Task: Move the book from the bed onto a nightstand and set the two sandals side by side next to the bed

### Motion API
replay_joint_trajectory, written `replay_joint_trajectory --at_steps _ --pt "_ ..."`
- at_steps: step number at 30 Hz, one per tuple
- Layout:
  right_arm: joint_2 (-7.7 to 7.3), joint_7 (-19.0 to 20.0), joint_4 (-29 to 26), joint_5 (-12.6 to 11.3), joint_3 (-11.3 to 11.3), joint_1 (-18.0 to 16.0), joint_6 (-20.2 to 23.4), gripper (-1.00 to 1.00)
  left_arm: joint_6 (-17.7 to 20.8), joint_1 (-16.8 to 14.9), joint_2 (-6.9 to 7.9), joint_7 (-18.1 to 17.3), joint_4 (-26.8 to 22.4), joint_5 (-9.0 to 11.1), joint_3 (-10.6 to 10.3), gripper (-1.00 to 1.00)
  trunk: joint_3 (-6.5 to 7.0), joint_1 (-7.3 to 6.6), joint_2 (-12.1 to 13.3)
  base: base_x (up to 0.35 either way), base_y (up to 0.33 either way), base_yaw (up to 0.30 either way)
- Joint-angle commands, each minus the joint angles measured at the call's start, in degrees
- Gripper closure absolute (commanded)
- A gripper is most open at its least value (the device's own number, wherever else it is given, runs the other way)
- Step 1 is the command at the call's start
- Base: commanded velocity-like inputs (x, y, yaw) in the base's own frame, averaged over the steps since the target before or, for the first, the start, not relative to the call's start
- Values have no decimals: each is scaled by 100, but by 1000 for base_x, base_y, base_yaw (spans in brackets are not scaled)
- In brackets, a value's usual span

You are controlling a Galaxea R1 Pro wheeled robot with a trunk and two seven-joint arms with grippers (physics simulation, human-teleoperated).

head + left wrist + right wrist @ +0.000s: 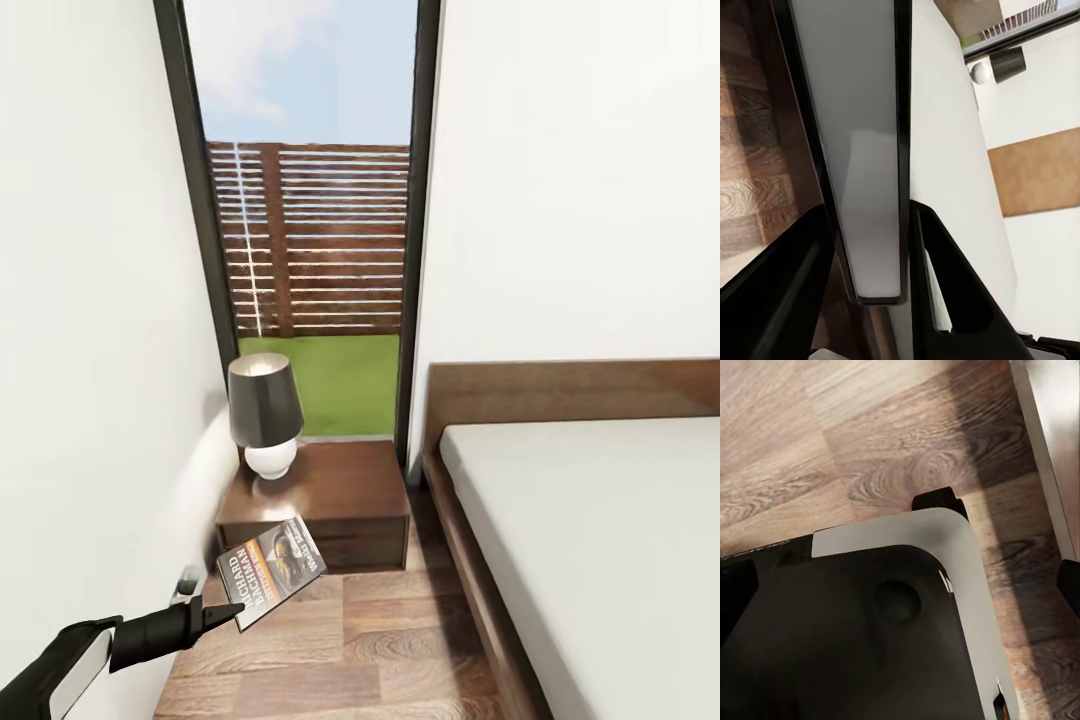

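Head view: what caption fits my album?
Left gripper holds the book before the nightstand with its lamp.

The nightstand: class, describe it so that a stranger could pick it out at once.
Find the tall dark-framed window between the white walls. Below it, left of the bed, stands the nightstand: a low dark brown wooden box, set apart by the black-shaded lamp on its top.

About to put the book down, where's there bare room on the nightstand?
The nightstand is bare across its front and the side toward the bed. The lamp crowds the back corner by the wall. The left hand holds the book just short of the front edge.
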Motion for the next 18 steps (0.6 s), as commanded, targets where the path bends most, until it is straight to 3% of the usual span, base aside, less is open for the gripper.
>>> replay_joint_trajectory --at_steps 1,18 --pt "2 36 24 -48 48 -9 -27 -100 45 -5 6 2 1 53 -27 100 -6 1 -3 119 0 0" --pt "2 36 24 -48 46 -9 -27 -100 45 -4 6 -10 1 53 -29 100 -6 1 -3 117 31 0"
